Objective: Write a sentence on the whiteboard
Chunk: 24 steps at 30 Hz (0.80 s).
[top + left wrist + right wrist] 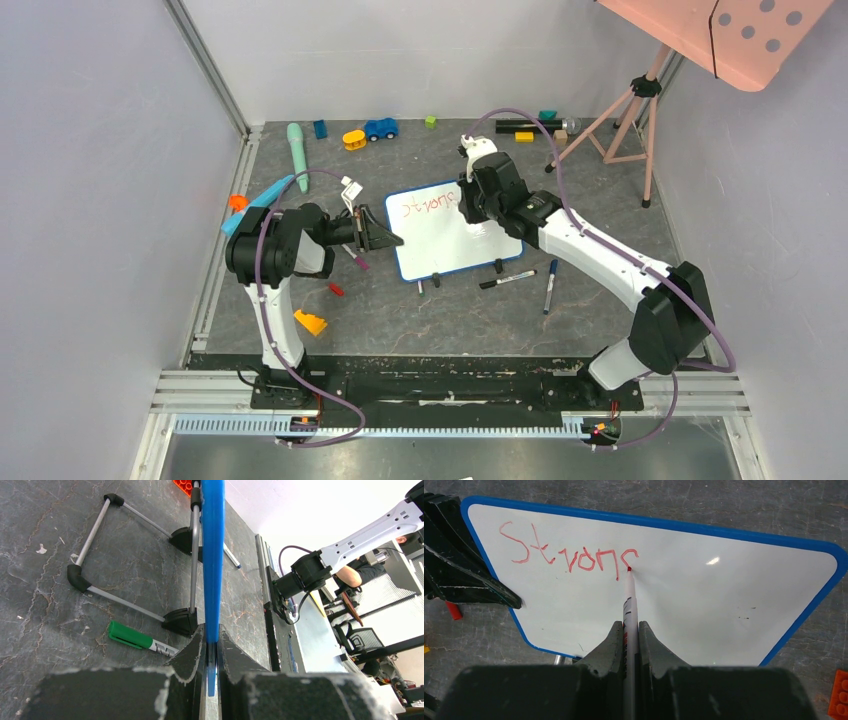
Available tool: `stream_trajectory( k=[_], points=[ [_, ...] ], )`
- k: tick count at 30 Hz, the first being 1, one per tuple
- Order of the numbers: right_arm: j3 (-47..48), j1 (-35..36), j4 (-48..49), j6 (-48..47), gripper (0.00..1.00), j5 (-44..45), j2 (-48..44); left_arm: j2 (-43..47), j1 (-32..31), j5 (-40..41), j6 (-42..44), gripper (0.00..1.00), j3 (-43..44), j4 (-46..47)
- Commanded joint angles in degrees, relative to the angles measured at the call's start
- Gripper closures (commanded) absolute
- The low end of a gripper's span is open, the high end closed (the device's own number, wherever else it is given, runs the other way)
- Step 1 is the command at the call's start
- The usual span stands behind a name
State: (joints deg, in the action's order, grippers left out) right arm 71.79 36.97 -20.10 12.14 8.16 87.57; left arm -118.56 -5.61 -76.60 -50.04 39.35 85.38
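1. Right gripper point(628, 630) is pinched tight on the red marker point(629, 600). The barrel runs straight out from the jaws, tip touching the whiteboard point(724, 605).
2. That tip sits at the tail of the sentence point(569, 555). It reads "Strong", and the last letter looks unfinished.
3. In the wrist view, bare white lies to the right of the tip, along the whiteboard's long axis. By my read, that is where the writing must head.
4. Left gripper point(212, 642) is clamped narrow on the whiteboard's edge, at the end where the word begins, bracing it.
5. The right arm is the writer here, and the left only steadies.
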Motion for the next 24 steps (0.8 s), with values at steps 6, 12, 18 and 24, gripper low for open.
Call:
stream_trajectory(
  k=[6, 12, 18, 24],
  points=[
    [1.12, -0.64, -1.79, -0.75, 1.0, 5.35, -0.55, -0.75, -0.15, -2.06, 1.26, 0.98, -0.2, 3.82],
    [3.84, -0.92, -1.75, -1.15, 1.0, 5.16, 1.04, -0.73, -0.11, -1.98, 1.26, 0.98, -0.2, 3.82],
    [5.85, -1.02, -1.75, -1.42, 1.0, 4.52, 2.08, -0.77, -0.11, -1.98, 1.26, 0.98, -0.18, 3.82],
    [5.44, -1.03, -1.66, -1.03, 1.0, 3.74, 2.1, -0.76, -0.17, -1.99, 1.26, 0.98, -0.21, 3.82]
  ],
)
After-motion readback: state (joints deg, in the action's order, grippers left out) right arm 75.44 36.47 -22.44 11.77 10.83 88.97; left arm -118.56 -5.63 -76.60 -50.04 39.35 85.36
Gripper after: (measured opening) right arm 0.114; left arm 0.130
